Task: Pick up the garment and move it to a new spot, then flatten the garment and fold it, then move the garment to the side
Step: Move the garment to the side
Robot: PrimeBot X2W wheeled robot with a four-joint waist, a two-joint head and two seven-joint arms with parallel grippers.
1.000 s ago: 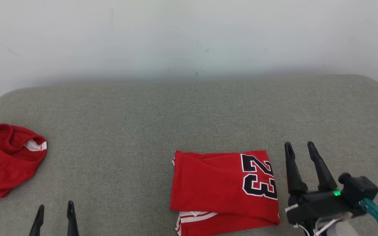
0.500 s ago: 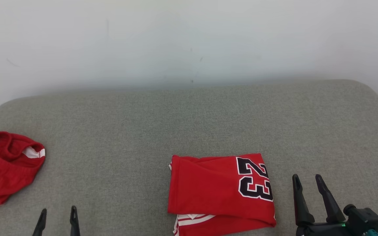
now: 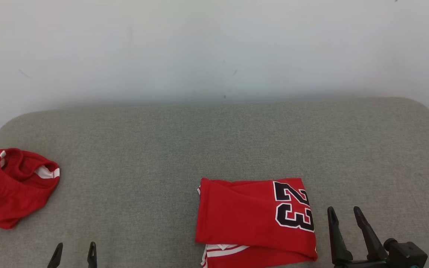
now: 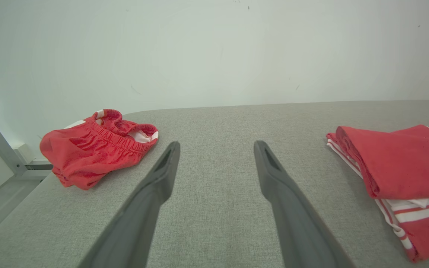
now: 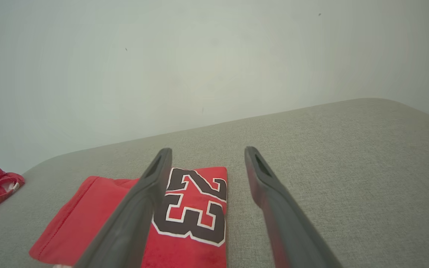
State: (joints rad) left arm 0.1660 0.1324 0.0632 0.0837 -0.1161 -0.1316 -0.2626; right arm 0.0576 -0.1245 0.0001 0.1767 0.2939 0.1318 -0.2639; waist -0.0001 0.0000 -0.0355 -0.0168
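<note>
We see the folded red garment (image 3: pixel 253 219), with the black number 23 on top, lying flat on the grey tabletop (image 3: pixel 162 149), in the right half and close to the near edge. Our right claw (image 3: pixel 343 209) stands just beside its right edge without touching it, the two fingers apart and nothing between them. Compared with one second ago, this claw is nearer to us: then its tips reached about level with the far edge of the garment, and now they are beside its middle. The garment itself keeps the same shape; only the head camera shifts a little. Our left claw (image 3: pixel 76 244), at the near left, also has its fingers apart and empty, well apart from the garment. At the far left, crumpled red shorts (image 3: pixel 13 186) lie at the edge of the tabletop. We judge that the fold is finished and the garment is released, so the right arm is withdrawing and the task is almost at its end.
</note>
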